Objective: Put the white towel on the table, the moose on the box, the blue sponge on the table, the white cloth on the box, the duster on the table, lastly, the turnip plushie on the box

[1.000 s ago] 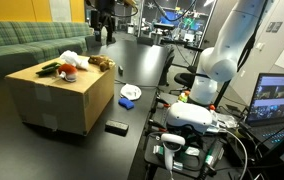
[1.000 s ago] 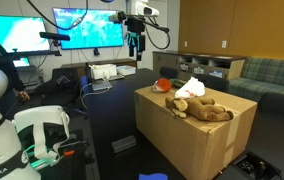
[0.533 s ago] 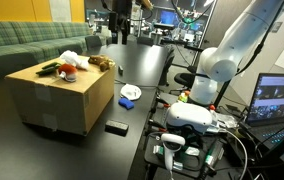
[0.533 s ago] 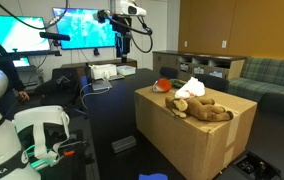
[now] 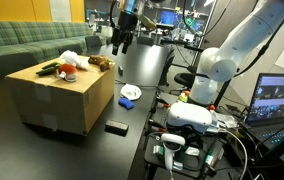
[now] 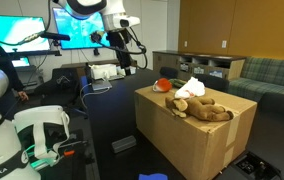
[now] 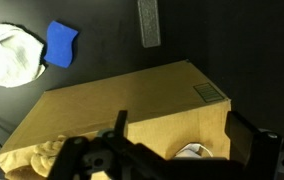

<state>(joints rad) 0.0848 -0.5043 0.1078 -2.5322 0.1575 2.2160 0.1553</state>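
Gripper (image 5: 120, 42) hangs wide open and empty, high above the table (image 7: 242, 40); I see the white towel (image 7: 12, 55), blue sponge (image 7: 60, 42) and duster (image 7: 149, 22) lying on it; moose (image 6: 207, 108), white cloth (image 6: 190, 90) and turnip plushie (image 6: 162, 86) sit on the box (image 5: 57, 100).

The robot's arm (image 5: 225, 55) is white, smooth and shiny. It is made of fat round tubes, and each bend looks like a big round ball. In both exterior views the white parts are much thicker than the end piece. The end piece is the gripper (image 5: 121, 46), which is black and boxy and far smaller than the arm. In the wrist view its two fingers (image 7: 120, 128) look dark, thick and blocky.
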